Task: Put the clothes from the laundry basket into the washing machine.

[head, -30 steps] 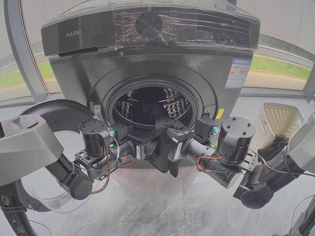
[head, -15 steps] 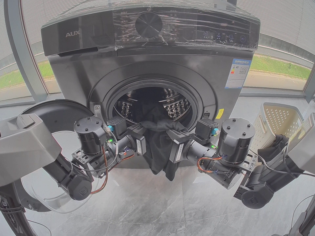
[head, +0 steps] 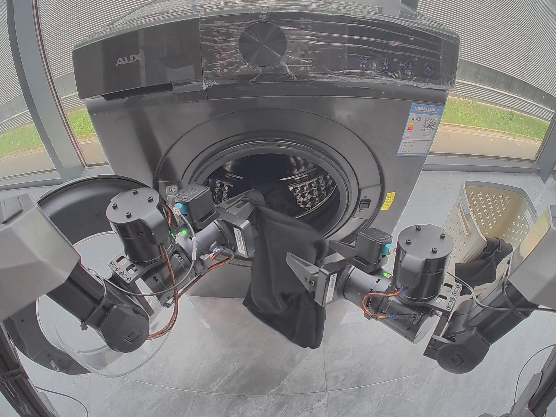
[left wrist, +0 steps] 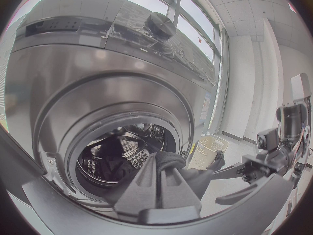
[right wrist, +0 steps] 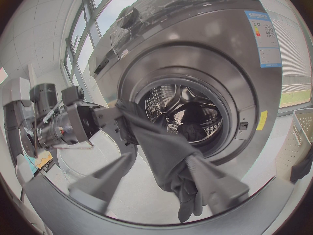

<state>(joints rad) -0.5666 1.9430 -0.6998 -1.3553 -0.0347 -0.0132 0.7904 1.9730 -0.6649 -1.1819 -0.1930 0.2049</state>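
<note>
The left gripper (left wrist: 159,177) is pinching the top edge of a black garment (head: 284,288), its fingers (left wrist: 143,183) drawn narrow on a bunched fold at the lower lip of the open drum (head: 272,180). The right gripper (head: 313,264) is sitting just beside the hanging cloth with its fingers (right wrist: 215,183) spread wide and gripping nothing; a fold is merely lying over one of them. Most of the garment is hanging outside the washing machine (head: 260,117), in front of its dark panel and down toward the floor (head: 231,354). That is the likely trouble. With the weight on the wrong side of the lip, a release here would probably send the cloth sliding out rather than in. The fold on the open right finger could also snag and drag the garment back if that arm pulls away. A trailing hem left across the rim could later be caught by the door (head: 92,204), which is standing open on the robot's left. The cloth is looking soft, matte and limp, falling in long heavy folds with no shape of its own. The drum behind it is shiny perforated steel with raised ribs, and dark clothes (right wrist: 195,123) are lying inside. The door is a round frame with a clear bowl. On the robot's right the laundry basket (head: 492,209) — pale, rigid, pierced with small holes — is carrying another dark piece (head: 483,262) over its rim. The floor is glossy, grey-veined tile.
</note>
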